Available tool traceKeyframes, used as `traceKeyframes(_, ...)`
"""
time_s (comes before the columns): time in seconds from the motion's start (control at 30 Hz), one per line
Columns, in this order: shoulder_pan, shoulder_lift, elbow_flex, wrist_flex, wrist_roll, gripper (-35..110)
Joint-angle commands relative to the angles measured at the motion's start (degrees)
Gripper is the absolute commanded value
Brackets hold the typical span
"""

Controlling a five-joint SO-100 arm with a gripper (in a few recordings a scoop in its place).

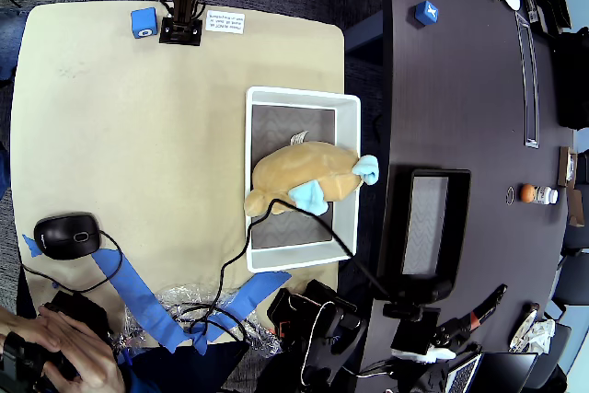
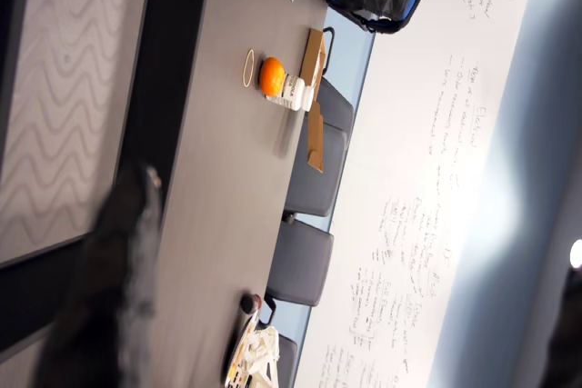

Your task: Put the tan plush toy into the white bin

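The tan plush toy (image 1: 299,175) lies inside the white bin (image 1: 348,135) in the overhead view. Its light blue paws point right and down, and one tan end hangs over the bin's left wall. The bin's gray bottom shows above and below the toy. My black arm reaches right from the bottom edge of the tan table. My gripper (image 1: 412,308) sits well off the toy, over the dark table by the near end of a black tray. In the wrist view a blurred dark finger (image 2: 109,288) shows at lower left with nothing seen in it.
The black tray (image 1: 428,227) with a zigzag bottom lies right of the bin. A black cable (image 1: 345,246) crosses the bin's lower corner. A computer mouse (image 1: 66,235) and blue tape strips (image 1: 138,296) lie at lower left. An orange (image 2: 272,76) sits farther across the dark table.
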Motion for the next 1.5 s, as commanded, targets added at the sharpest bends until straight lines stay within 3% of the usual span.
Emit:
traceKeyframes(0.0,0.4,-0.1,-0.3,0.5,-0.7,63)
traceKeyframes(1.47,0.3,-5.9,-0.4,0.5,-0.7,62)
